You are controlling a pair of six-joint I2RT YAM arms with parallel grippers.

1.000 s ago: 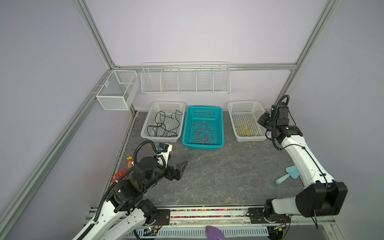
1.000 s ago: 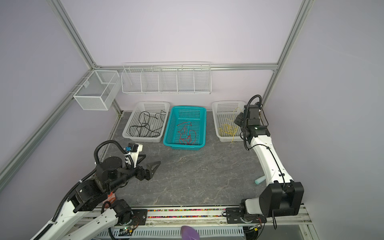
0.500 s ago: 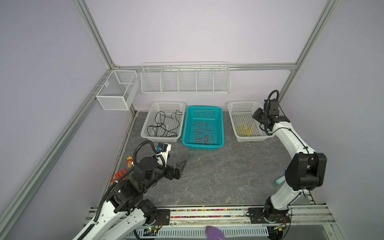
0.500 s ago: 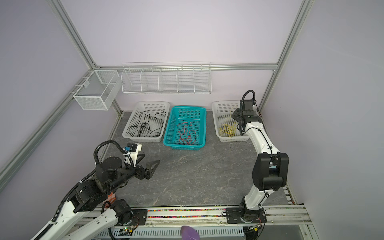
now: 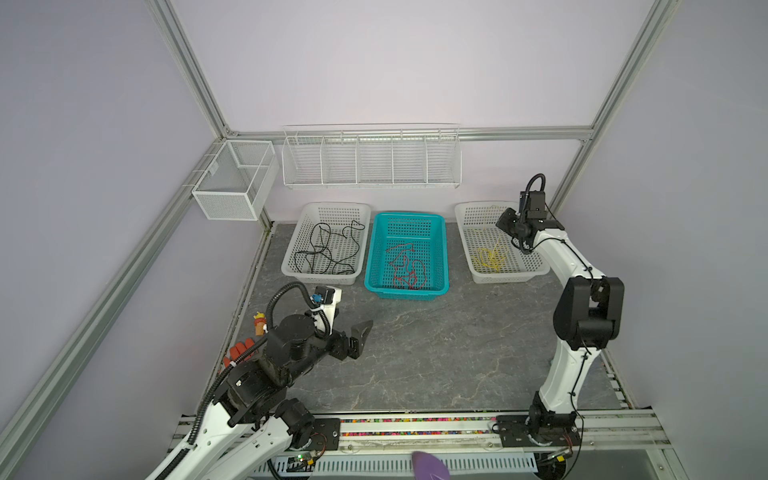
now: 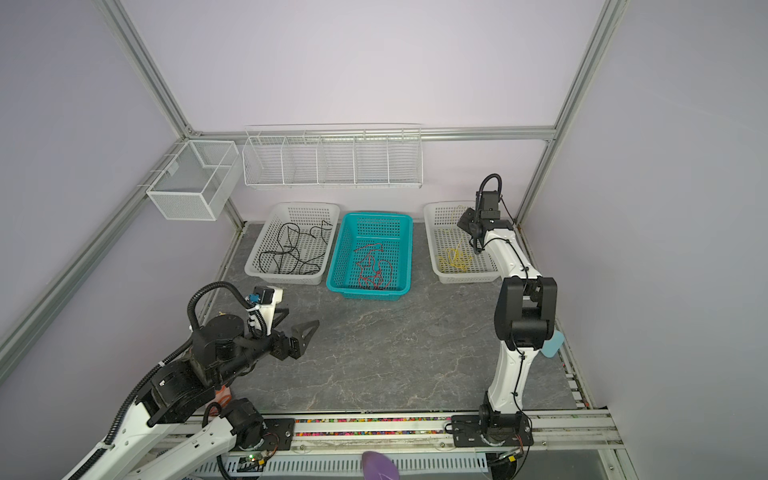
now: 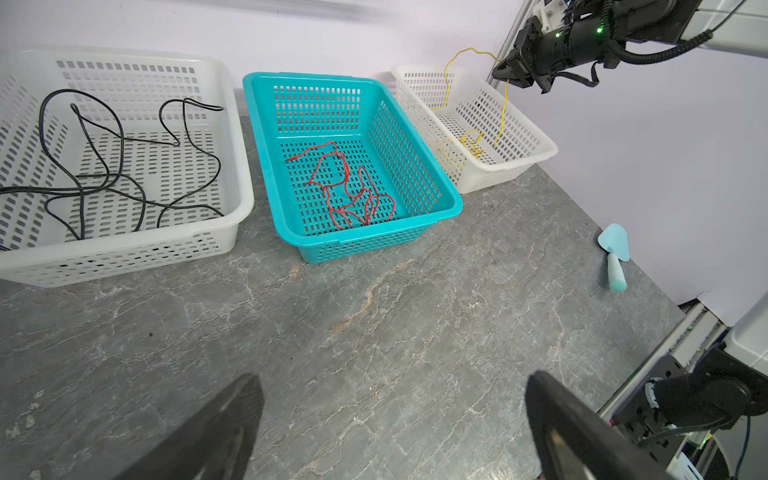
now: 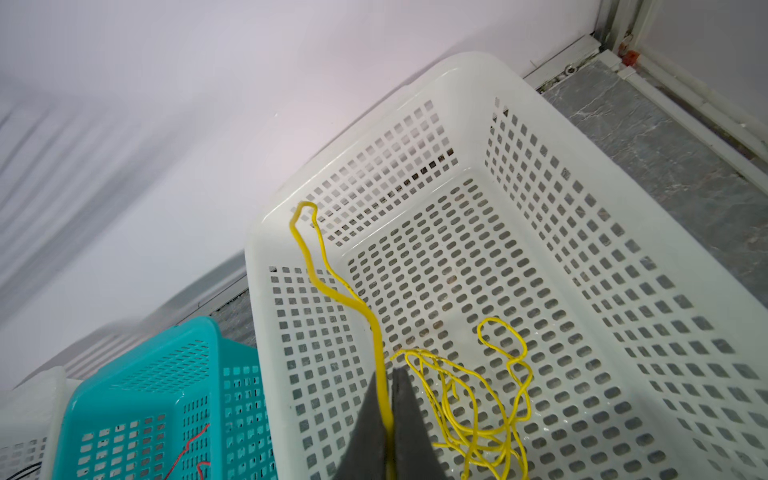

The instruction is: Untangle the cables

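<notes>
The cables lie apart in three baskets. A black cable [image 5: 328, 249] [image 7: 104, 166] sprawls in the left white basket [image 5: 320, 274]. The teal basket [image 5: 405, 291] holds a red cable [image 5: 405, 266] [image 7: 345, 187]. A heap of yellow cable [image 5: 492, 257] [image 8: 478, 395] rests in the right white basket [image 5: 511, 276]. My right gripper [image 5: 505, 220] [image 8: 387, 374] hangs above that basket, shut on a strand of the yellow cable; a loop arcs past the jaws toward the basket's far wall. My left gripper [image 6: 297, 322] [image 7: 392, 378] stands open over bare table at the front left.
A pale teal trowel [image 7: 614, 253] lies near the table's right edge, beside the right arm. A wire rack [image 5: 372, 158] hangs on the back wall and a mesh box [image 5: 232, 183] on the left wall. Small toys [image 5: 259, 322] sit at the left edge.
My right gripper has moved left and farther back over the right white basket with the yellow strand, and its elbow has swung upright. The left arm has stayed still.
</notes>
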